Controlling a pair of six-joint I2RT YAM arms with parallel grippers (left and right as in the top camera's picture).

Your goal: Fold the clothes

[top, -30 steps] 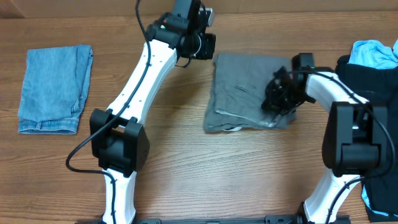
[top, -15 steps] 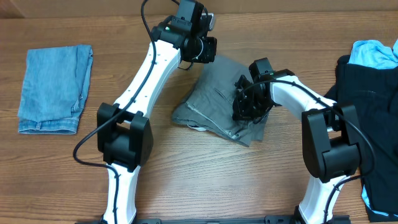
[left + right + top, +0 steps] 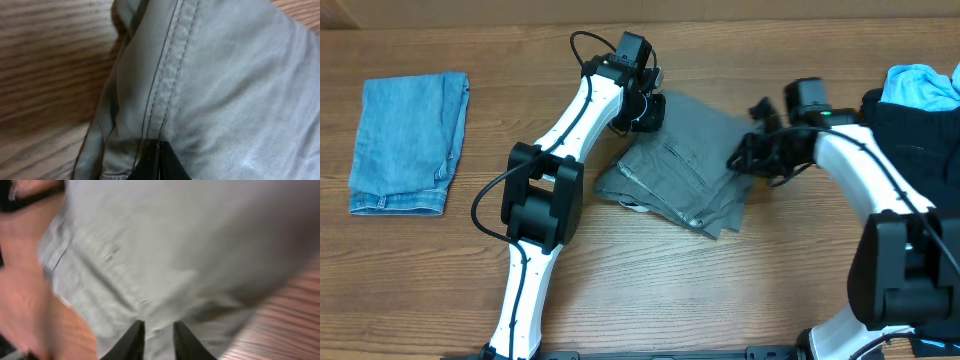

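Grey shorts (image 3: 685, 165) lie folded and skewed on the table (image 3: 720, 290), around its middle and nearer the far edge. They are well apart from the denim (image 3: 408, 140) by the left edge and the black garment (image 3: 910, 130) at the right edge. From overhead, the left gripper (image 3: 645, 105) sits on the shorts' far-left corner, probably to anchor it, while the right gripper (image 3: 742, 160) hangs at their right edge. In the left wrist view, the left gripper (image 3: 159, 162) is closed tight, its tips meeting at a stitched seam (image 3: 172, 60); whether a ply is nipped between them I cannot tell. The right wrist view is blurred: the right gripper (image 3: 156, 337) shows a narrow gap with nothing in it and the shorts (image 3: 175, 245) just beyond, so that side looks free, perhaps ready for a fresh grasp.
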